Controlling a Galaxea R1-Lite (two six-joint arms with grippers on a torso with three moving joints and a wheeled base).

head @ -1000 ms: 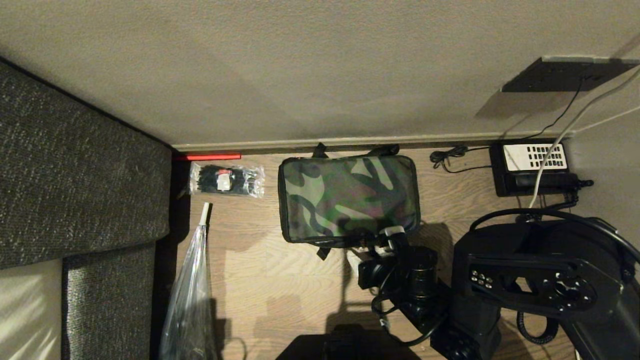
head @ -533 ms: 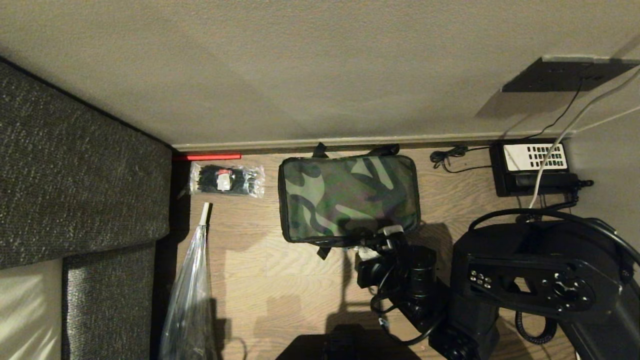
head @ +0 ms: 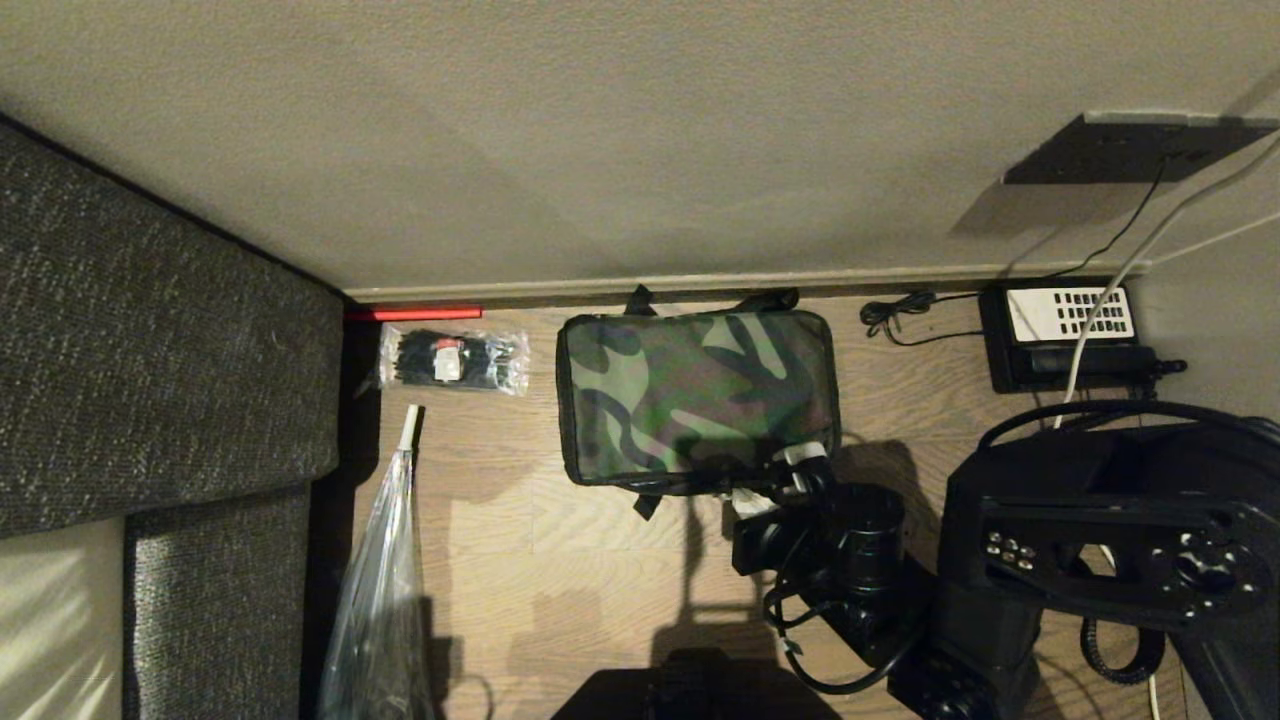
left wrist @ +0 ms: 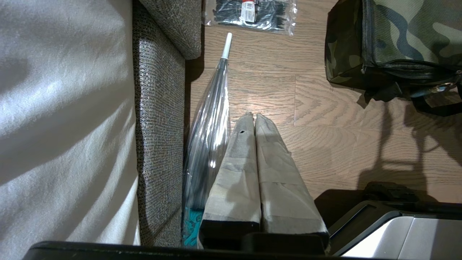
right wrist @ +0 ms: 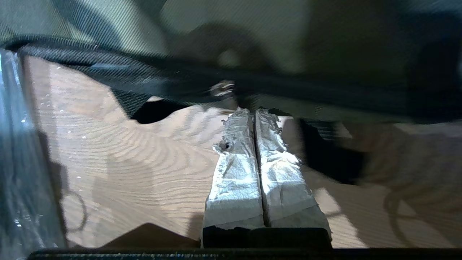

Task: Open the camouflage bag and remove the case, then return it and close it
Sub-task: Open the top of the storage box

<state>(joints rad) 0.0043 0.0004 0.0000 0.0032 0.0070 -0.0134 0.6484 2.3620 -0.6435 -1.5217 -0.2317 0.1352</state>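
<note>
The camouflage bag (head: 697, 395) lies shut on the wood floor against the wall, its lid flat. My right gripper (head: 803, 460) is at the bag's near right corner, fingers shut, tips against the dark zipper edge. In the right wrist view the gripper (right wrist: 252, 111) shows nothing between its taped fingers. A small metal zipper pull (right wrist: 222, 88) sits just beside the tips, on the bag's near edge. The case is hidden. My left gripper (left wrist: 253, 115) hangs shut above the floor, well away from the bag (left wrist: 408, 32).
A clear packet of black ties (head: 452, 360) lies left of the bag. A folded clear umbrella (head: 385, 580) leans beside the grey sofa (head: 150, 350). A black telephone (head: 1065, 335) and coiled cable (head: 900, 312) sit at the right by the wall.
My right arm and gripper have shifted a little to the right along the bag's near edge. The bag's lid has stayed flat. The left arm has not moved.
</note>
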